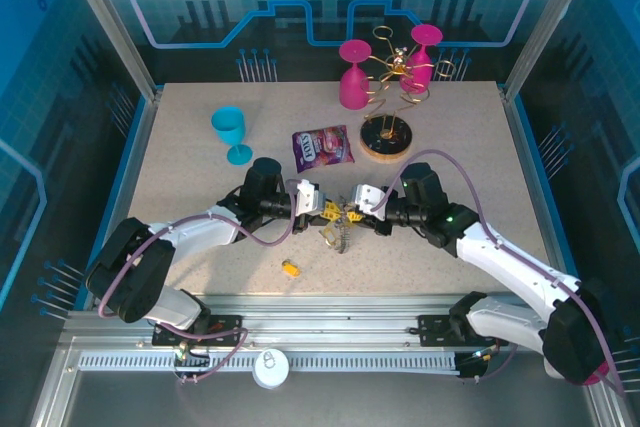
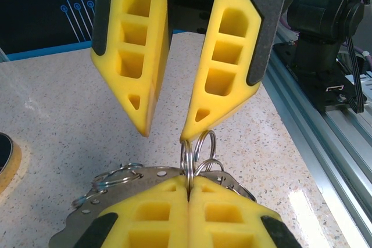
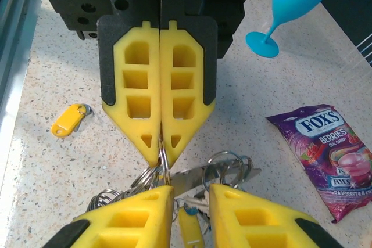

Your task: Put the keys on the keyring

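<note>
The keyring (image 1: 338,230) is a grey metal loop hung with small split rings (image 2: 200,146), lifted at the table's middle between both grippers. My left gripper (image 1: 322,212) (image 2: 189,179) is shut on one split ring, which stands upright out of its fingertips (image 3: 148,137). Facing it, my right gripper (image 1: 358,209) (image 3: 190,193) is open, jaws apart on either side of the bunch, pinching nothing. A yellow-tagged key (image 3: 189,227) hangs in the bunch under the right jaws. Another yellow-tagged key (image 1: 290,269) (image 3: 68,120) lies loose on the table nearer the arm bases.
A purple snack packet (image 1: 322,147) (image 3: 325,155) lies just beyond the grippers. A blue goblet (image 1: 231,132) stands at the back left. Pink goblets (image 1: 353,72) and a gold wire rack on a round wooden base (image 1: 387,137) stand at the back.
</note>
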